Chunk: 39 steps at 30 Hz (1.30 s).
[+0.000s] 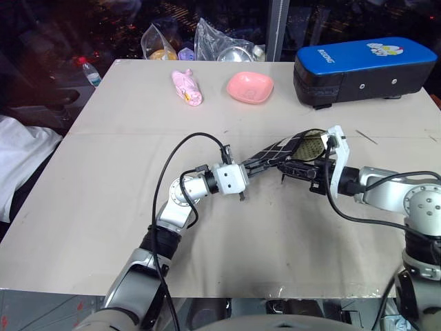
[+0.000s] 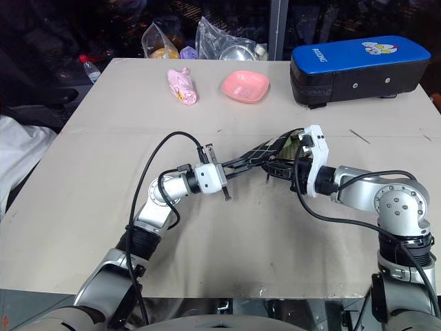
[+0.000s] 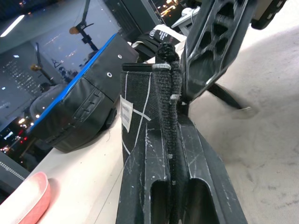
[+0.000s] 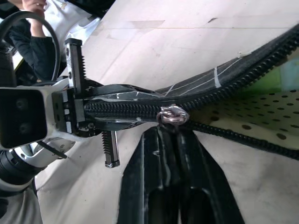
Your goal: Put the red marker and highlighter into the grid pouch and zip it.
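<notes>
The grid pouch (image 1: 275, 150), black with white lines, hangs just above the table, stretched between my two grippers. My left gripper (image 1: 258, 165) is shut on one end of it, next to the white label (image 3: 125, 112). My right gripper (image 4: 170, 128) is shut on the zipper pull, just under the silver slider (image 4: 172, 114). Toward the left gripper (image 4: 93, 114) the zipper teeth are joined. Past the slider the pouch gapes and shows a yellow-green dotted lining (image 4: 261, 112). The red marker and the highlighter are hidden.
A big blue and black padded case (image 1: 365, 69) stands at the back right. A pink bowl (image 1: 250, 87) and a pink toy (image 1: 187, 87) lie at the back middle, with plastic bags (image 1: 207, 41) behind them. A person's hand (image 4: 35, 5) shows beyond the table.
</notes>
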Tool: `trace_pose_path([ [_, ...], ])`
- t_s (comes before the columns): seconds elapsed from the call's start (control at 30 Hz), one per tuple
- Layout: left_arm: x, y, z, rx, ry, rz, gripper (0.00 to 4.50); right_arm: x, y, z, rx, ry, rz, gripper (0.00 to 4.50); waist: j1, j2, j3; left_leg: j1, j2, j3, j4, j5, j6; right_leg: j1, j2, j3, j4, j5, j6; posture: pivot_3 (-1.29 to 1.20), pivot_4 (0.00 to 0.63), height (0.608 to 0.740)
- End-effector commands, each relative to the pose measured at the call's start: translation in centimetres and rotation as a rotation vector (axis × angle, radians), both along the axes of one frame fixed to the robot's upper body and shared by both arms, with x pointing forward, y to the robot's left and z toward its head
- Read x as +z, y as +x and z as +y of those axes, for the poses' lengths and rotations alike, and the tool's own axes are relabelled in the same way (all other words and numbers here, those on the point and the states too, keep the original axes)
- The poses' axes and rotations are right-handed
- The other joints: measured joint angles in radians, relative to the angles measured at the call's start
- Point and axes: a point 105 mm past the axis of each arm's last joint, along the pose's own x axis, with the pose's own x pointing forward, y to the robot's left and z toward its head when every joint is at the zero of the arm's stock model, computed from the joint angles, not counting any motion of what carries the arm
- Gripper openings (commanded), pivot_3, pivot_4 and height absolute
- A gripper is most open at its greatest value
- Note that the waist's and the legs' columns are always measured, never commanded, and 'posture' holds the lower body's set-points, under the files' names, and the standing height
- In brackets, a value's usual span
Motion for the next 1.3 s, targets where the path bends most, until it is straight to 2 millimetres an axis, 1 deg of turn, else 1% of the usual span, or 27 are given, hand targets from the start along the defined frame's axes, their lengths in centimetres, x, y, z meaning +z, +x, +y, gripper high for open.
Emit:
trace_pose_path([
  [0.03, 0.3, -0.2, -0.1, -0.006, -0.01, -0.021, 0.0, 1.0, 0.1, -0.1, -0.009, 0.025, -0.025, 0.04, 0.0, 0.0, 0.0, 0.0, 0.0, 0.0, 0.0, 0.0, 0.0, 0.0, 0.0, 0.0, 0.0, 0.0, 0.0, 0.0, 0.15, 0.737],
  [0.23, 0.3, 0.1, 0.1, 0.0, -0.008, -0.022, 0.0, 0.8, 0.1, -0.5, -0.035, 0.022, -0.017, 0.04, 0.0, 0.0, 0.0, 0.0, 0.0, 0.0, 0.0, 0.0, 0.0, 0.0, 0.0, 0.0, 0.0, 0.0, 0.0, 0.0, 0.15, 0.737],
  [0.53, 0.3, 0.6, 1.0, 0.031, -0.006, -0.022, 0.0, 0.3, -0.2, -2.1, -0.072, -0.02, -0.007, 0.04, 0.0, 0.0, 0.0, 0.0, 0.0, 0.0, 0.0, 0.0, 0.0, 0.0, 0.0, 0.0, 0.0, 0.0, 0.0, 0.0, 0.15, 0.737],
  [0.73, 0.3, 0.7, 1.1, 0.035, -0.004, -0.024, 0.0, -0.8, 0.1, -3.2, -0.109, -0.111, 0.002, 0.04, 0.0, 0.0, 0.0, 0.0, 0.0, 0.0, -0.001, 0.0, 0.0, 0.0, 0.0, 0.0, 0.0, 0.0, 0.0, 0.0, 0.15, 0.737],
  [0.9, 0.4, 0.7, 1.1, 0.038, -0.004, -0.027, 0.0, -1.4, 0.7, -4.3, -0.149, -0.212, -0.022, 0.04, 0.0, 0.0, 0.0, 0.0, 0.0, 0.0, -0.001, 0.0, 0.0, 0.0, 0.0, 0.0, 0.0, 0.0, 0.0, 0.0, 0.15, 0.737],
  [1.0, 0.4, 0.7, 1.2, 0.041, -0.004, -0.026, 0.0, -1.8, 1.2, -5.6, -0.18, -0.334, -0.069, 0.04, 0.0, 0.0, 0.0, 0.0, 0.0, 0.0, -0.001, 0.0, 0.0, 0.0, 0.0, 0.0, 0.0, 0.0, 0.0, 0.0, 0.15, 0.737],
  [1.07, 0.4, 0.7, 1.2, 0.042, -0.005, -0.026, 0.0, -1.8, 1.7, -6.2, -0.207, -0.374, -0.095, 0.04, 0.0, 0.0, 0.0, 0.0, 0.0, 0.0, -0.001, 0.0, 0.0, 0.0, 0.0, 0.0, -0.001, 0.0, 0.0, 0.0, 0.15, 0.737],
  [1.2, 0.4, 0.7, 1.1, 0.041, -0.005, -0.025, 0.0, -1.0, 3.5, -8.3, -0.322, -0.437, -0.174, 0.04, 0.0, 0.0, 0.0, 0.0, 0.0, 0.0, -0.001, 0.0, 0.0, 0.0, 0.0, 0.0, -0.001, 0.0, 0.0, 0.0, 0.15, 0.737],
  [1.3, 0.4, 0.7, 1.1, 0.042, -0.006, -0.025, 0.0, -0.7, 4.4, -9.5, -0.393, -0.461, -0.202, 0.04, 0.0, 0.0, 0.0, 0.0, 0.0, 0.001, -0.001, 0.0, 0.0, 0.0, 0.0, -0.001, -0.001, 0.0, 0.0, 0.0, 0.15, 0.737],
])
